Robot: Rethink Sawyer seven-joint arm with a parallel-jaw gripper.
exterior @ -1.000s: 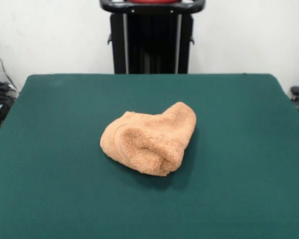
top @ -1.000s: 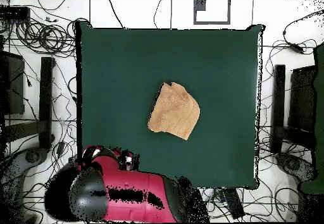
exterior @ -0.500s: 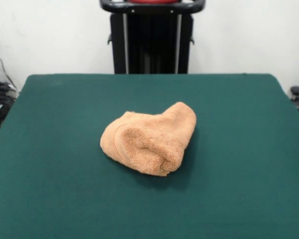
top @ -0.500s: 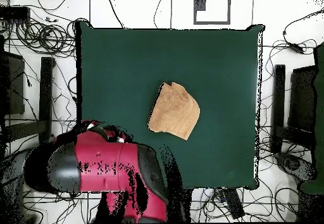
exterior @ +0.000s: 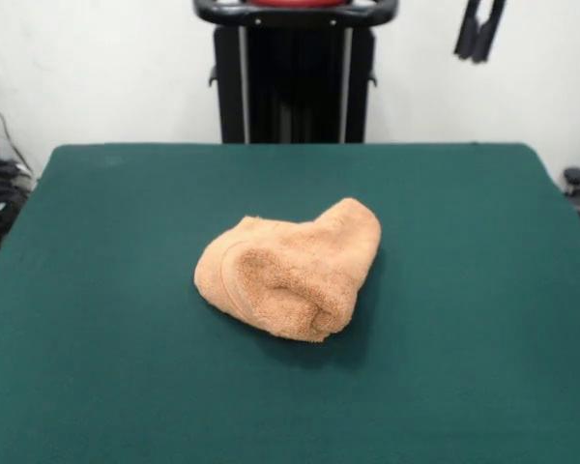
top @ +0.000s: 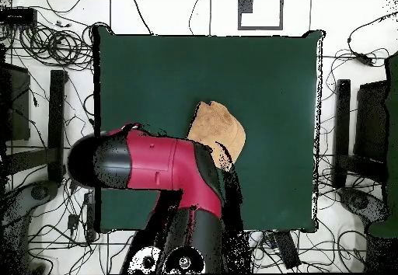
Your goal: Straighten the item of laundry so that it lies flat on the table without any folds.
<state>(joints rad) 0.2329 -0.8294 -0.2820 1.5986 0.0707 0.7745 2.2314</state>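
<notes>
Gripper [exterior: 479, 29] tips hung at the top of the front view, high above the far right part of the bench and well apart from the towel; they were pressed together. The green bench [exterior: 97, 367] filled most of the view. The red arm [top: 155, 167] reached across it in the overhead view. The peach towel [exterior: 292, 266] lay bunched and folded near the bench's middle.
</notes>
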